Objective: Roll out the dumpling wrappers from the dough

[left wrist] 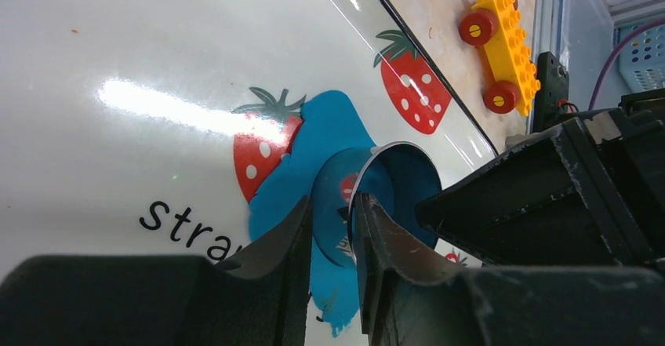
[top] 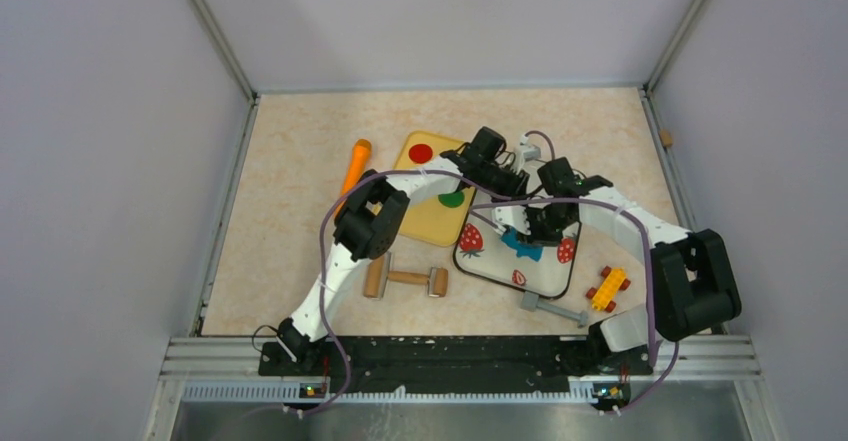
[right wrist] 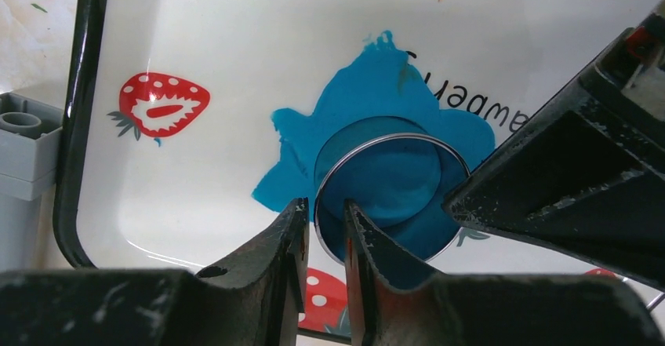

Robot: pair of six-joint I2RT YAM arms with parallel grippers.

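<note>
The dough (top: 522, 244) is a flattened, ragged blue patch (left wrist: 321, 138) (right wrist: 376, 87) on a white strawberry-printed tray (top: 545, 276). A round metal cutter ring (left wrist: 396, 147) (right wrist: 392, 136) stands on the dough. My left gripper (left wrist: 336, 201) (top: 510, 183) straddles the ring's wall; the wall lies against the right finger, with a gap to the left one. My right gripper (right wrist: 325, 203) (top: 530, 223) straddles the opposite side of the rim, with narrow gaps at both fingers. Two separate dumpling wrappers, a red and a green one, are in view.
Left of the tray lies a yellow board (top: 430, 223) with a red disc (top: 420, 151) and a green disc (top: 452, 199). An orange tool (top: 355, 166), a wooden rolling pin (top: 405, 279), a grey tool (top: 555, 309) and a yellow toy car (top: 607, 288) lie around it.
</note>
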